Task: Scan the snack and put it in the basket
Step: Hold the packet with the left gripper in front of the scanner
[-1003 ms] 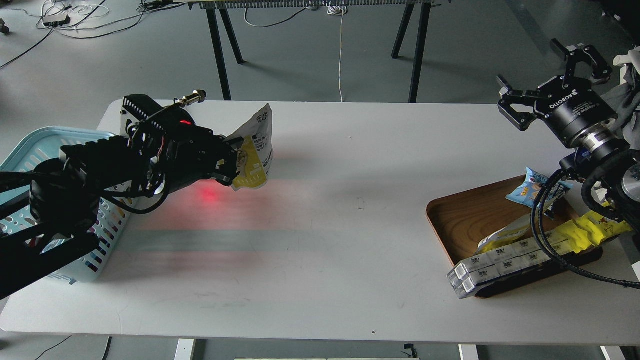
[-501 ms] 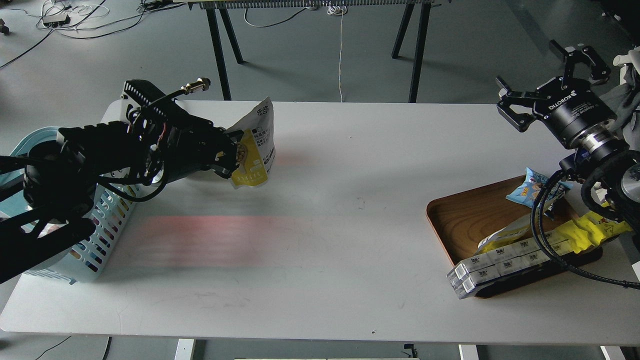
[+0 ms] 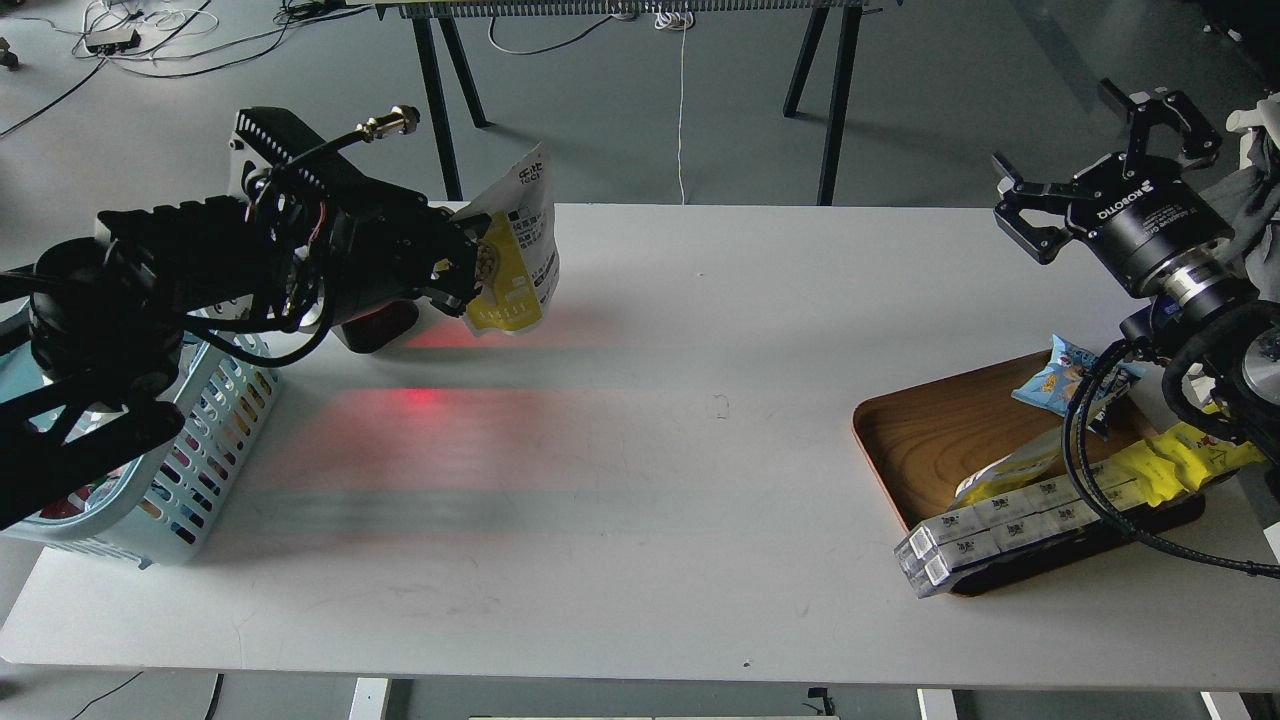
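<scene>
My left gripper (image 3: pixel 470 270) is shut on the snack (image 3: pixel 517 260), a pouch with a yellow front and white printed back, held upright above the table's left part. The light blue basket (image 3: pixel 205 440) stands at the table's left edge, below and left of the pouch, mostly hidden by my left arm. A red scanner glow lies on the table under and right of the gripper. My right gripper (image 3: pixel 1100 130) is open and empty, raised above the table's far right edge.
A brown wooden tray (image 3: pixel 930 440) at the right holds a small blue packet (image 3: pixel 1060 375), a long yellow wrapper (image 3: pixel 1170 465), clear boxes (image 3: pixel 990 540) and another pouch. Table legs stand behind the table.
My left gripper has lifted the snack up and slightly back, away from the table. The red glow on the table has shifted. The right arm has barely moved.
</scene>
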Robot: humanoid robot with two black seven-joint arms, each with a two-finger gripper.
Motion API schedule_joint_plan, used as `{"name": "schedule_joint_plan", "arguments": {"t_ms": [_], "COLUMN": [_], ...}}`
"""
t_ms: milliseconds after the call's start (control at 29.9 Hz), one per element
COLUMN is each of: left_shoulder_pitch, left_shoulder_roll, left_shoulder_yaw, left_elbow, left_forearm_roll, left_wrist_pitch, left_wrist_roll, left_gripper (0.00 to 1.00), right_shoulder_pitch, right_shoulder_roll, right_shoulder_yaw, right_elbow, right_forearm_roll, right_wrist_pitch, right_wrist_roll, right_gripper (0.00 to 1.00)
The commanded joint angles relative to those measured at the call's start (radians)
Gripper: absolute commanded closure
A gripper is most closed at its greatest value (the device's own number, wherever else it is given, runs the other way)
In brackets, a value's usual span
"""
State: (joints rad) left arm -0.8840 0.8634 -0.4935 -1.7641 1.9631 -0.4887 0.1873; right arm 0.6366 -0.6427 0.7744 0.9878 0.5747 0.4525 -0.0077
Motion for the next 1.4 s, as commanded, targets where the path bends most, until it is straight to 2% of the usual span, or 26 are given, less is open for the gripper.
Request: {"name": "schedule_joint_plan", "arguments": {"t_ms": [0, 368, 568, 769, 1136, 1370], "left_shoulder_pitch": [-0.001, 0.014, 0.02, 0.03, 0.033, 0.016], "left_shoulder_roll": [0.003, 0.052, 0.052, 0.054, 0.058, 0.075], "left_shoulder_yaw": [0.0, 0.016, 0.024, 0.105, 0.113, 0.11], "left_elbow": [0.0, 0.002, 0.006, 0.008, 0.011, 0.012], "left_forearm_roll": [0.0, -0.001, -0.001, 0.002, 0.002, 0.003], "left_wrist_pitch": [0.0, 0.0, 0.0, 0.0, 0.0, 0.0], "left_wrist_roll": [0.008, 0.011, 0.011, 0.017, 0.027, 0.055], "left_gripper": [1.0, 1.0, 1.0, 1.0, 1.0, 1.0], "right_shoulder_pitch": [0.0, -0.002, -0.002, -0.002, -0.003, -0.003], "right_shoulder_roll": [0.0, 0.002, 0.002, 0.002, 0.002, 0.002], "right_shoulder_yaw": [-0.001, -0.001, -0.003, -0.003, -0.006, -0.006], "right_elbow": [0.0, 0.0, 0.0, -0.001, -0.009, -0.009], "right_forearm_roll": [0.001, 0.001, -0.001, -0.001, -0.001, -0.001], "right_wrist_pitch": [0.0, 0.0, 0.0, 0.0, 0.002, 0.002], "right_wrist_roll": [0.0, 0.0, 0.0, 0.0, 0.0, 0.0], "right_gripper": [0.0, 0.0, 0.0, 0.0, 0.0, 0.0]}}
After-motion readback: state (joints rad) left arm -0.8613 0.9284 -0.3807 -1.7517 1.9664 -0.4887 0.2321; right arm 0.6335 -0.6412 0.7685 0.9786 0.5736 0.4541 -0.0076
